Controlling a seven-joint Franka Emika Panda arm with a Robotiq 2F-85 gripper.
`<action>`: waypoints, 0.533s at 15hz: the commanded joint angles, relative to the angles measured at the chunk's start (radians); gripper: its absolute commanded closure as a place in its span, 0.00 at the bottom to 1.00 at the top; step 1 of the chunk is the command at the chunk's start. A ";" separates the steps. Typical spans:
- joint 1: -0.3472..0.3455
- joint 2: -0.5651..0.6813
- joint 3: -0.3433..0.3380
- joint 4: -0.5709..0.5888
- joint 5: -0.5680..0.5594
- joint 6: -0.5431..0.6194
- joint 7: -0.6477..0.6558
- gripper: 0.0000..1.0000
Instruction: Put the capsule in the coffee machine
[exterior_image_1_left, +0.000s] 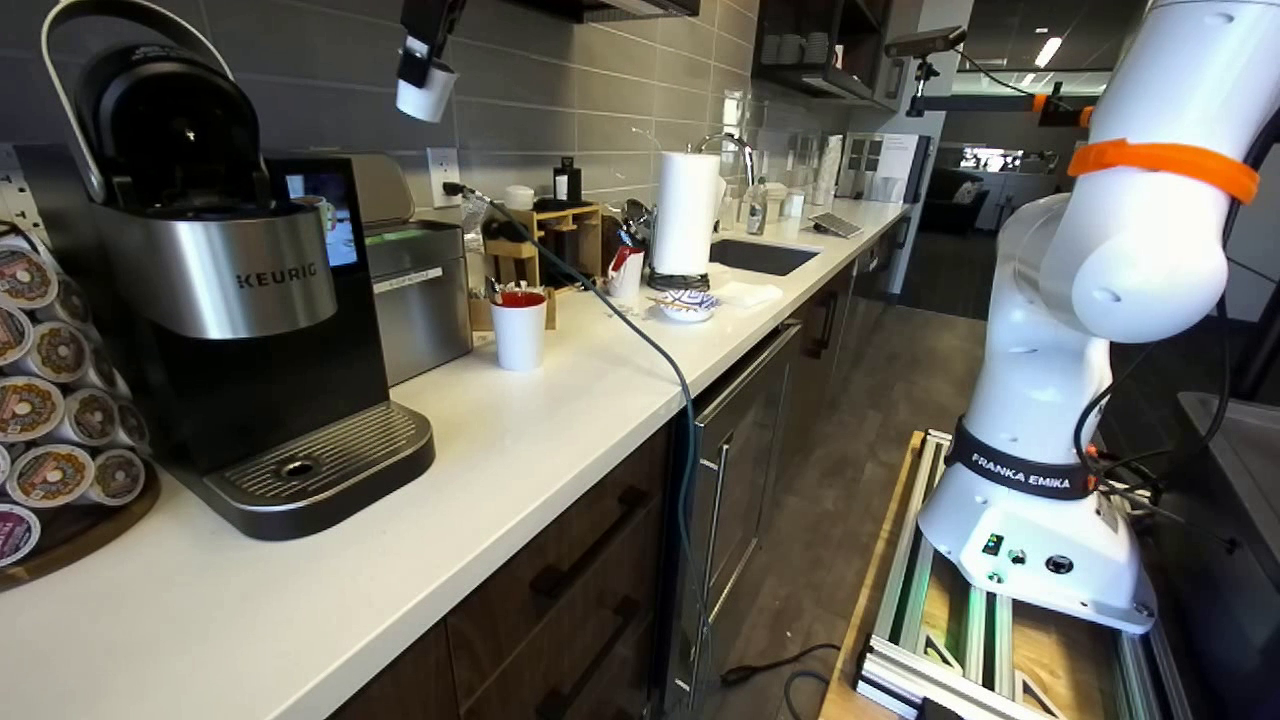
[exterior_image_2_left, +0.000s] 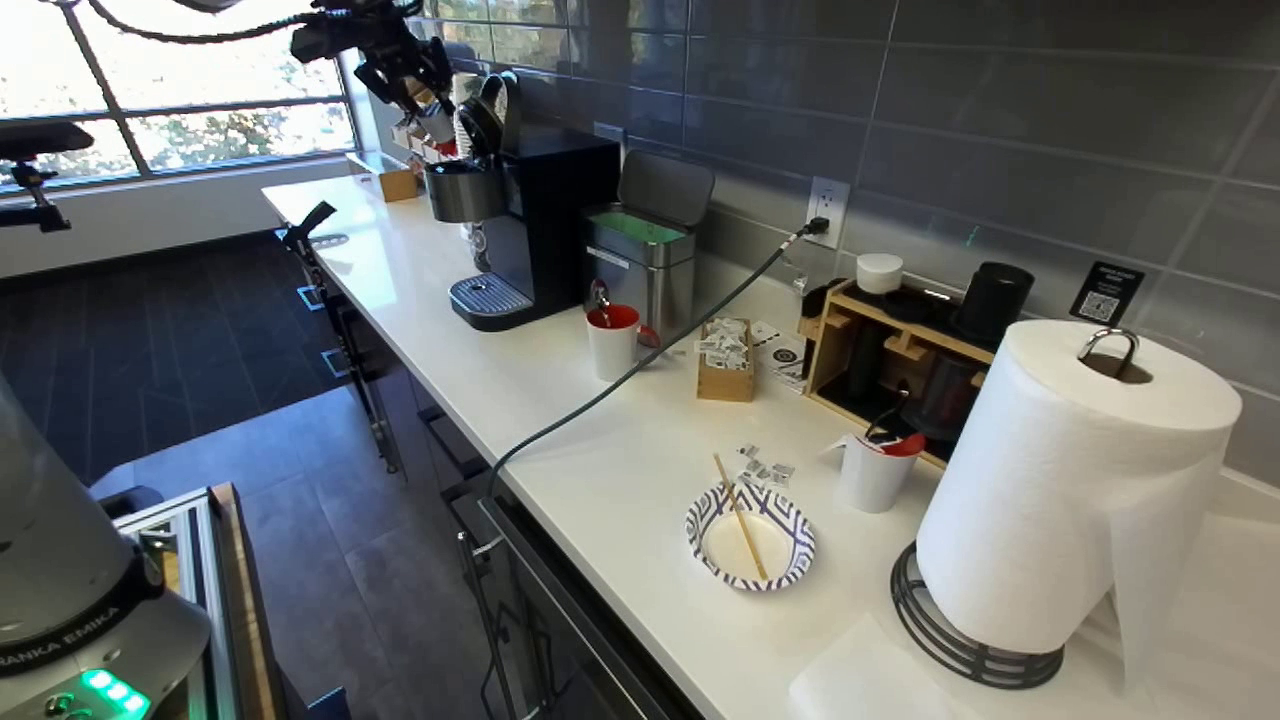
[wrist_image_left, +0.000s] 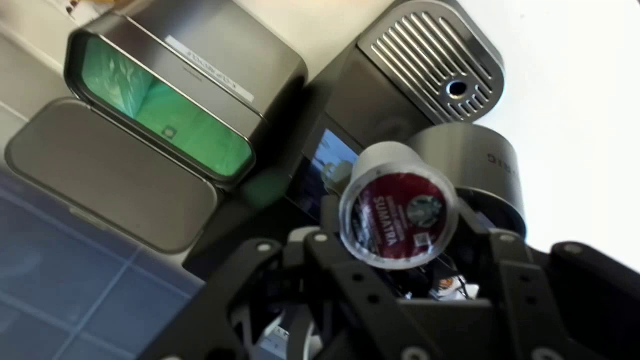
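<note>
My gripper (wrist_image_left: 400, 217) is shut on the capsule (wrist_image_left: 395, 215), a white pod with a dark red "SUMATRA" lid facing the wrist camera. The capsule also shows, tilted, below the gripper (exterior_image_1_left: 425, 62) in an exterior view (exterior_image_1_left: 427, 93). The black and steel Keurig coffee machine (exterior_image_1_left: 235, 275) stands on the counter with its handle and top raised. In the wrist view the machine's round steel head (wrist_image_left: 467, 155) is behind and beside the capsule. In an exterior view the gripper (exterior_image_2_left: 430, 95) is high, near the machine's (exterior_image_2_left: 560, 200) raised top. The pod holder's inside is mostly hidden.
A steel bin (exterior_image_1_left: 425, 300) with its lid up stands beside the machine. A rack of capsules (exterior_image_1_left: 60, 400) is on the machine's far side. A white cup (exterior_image_1_left: 520, 335), a dark cable (exterior_image_1_left: 640, 335) and a paper towel roll (exterior_image_2_left: 1080, 480) are farther along the counter.
</note>
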 joint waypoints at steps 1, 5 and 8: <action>0.044 0.145 0.044 0.181 0.002 -0.065 -0.057 0.71; 0.078 0.276 0.068 0.284 0.030 -0.059 -0.072 0.71; 0.084 0.327 0.058 0.314 -0.001 -0.018 -0.090 0.71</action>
